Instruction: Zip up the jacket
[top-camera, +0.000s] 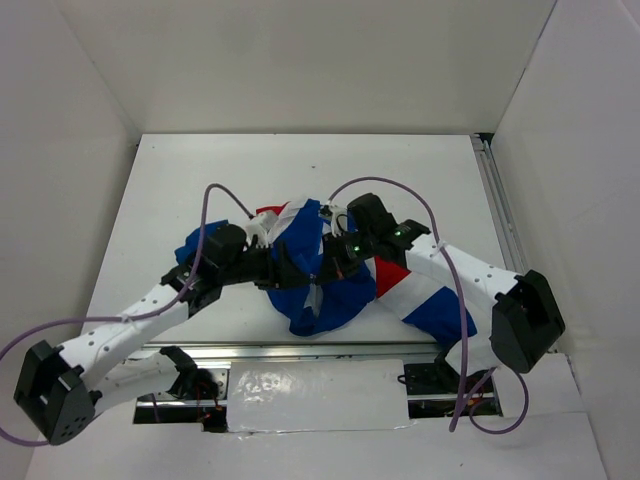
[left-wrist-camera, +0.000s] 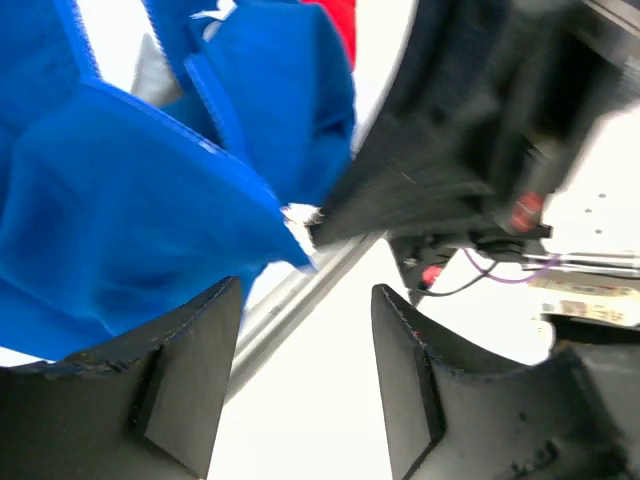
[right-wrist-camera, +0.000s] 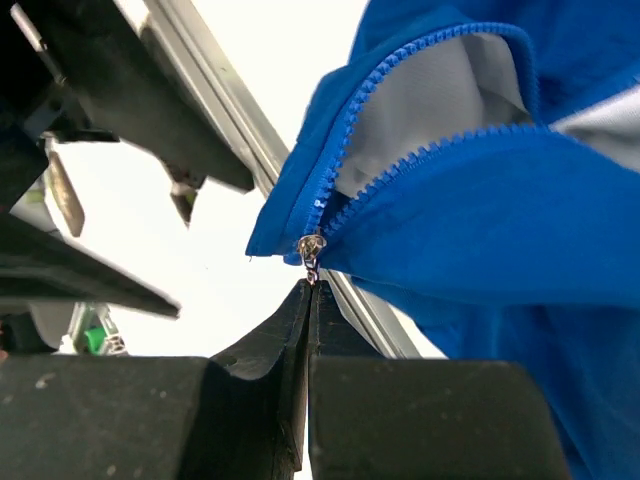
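The royal-blue jacket (top-camera: 320, 290) with red and white panels lies bunched at the table's middle between both arms. In the right wrist view its blue zipper (right-wrist-camera: 345, 150) runs open up to a grey lining, and the metal zipper pull (right-wrist-camera: 311, 252) hangs at the bottom corner. My right gripper (right-wrist-camera: 309, 290) is shut on the pull's tab and holds that corner lifted. My left gripper (left-wrist-camera: 305, 375) is open and empty, just beside the jacket's lower blue edge (left-wrist-camera: 150, 220), not touching it. In the top view the left gripper (top-camera: 283, 268) and right gripper (top-camera: 335, 262) face each other over the jacket.
A metal rail (top-camera: 300, 350) runs along the table's near edge, just below the jacket. White walls enclose the table (top-camera: 300, 170) on three sides. Purple cables (top-camera: 215, 200) arch above both wrists. The right arm's link lies over the jacket's red and white sleeve (top-camera: 410, 285).
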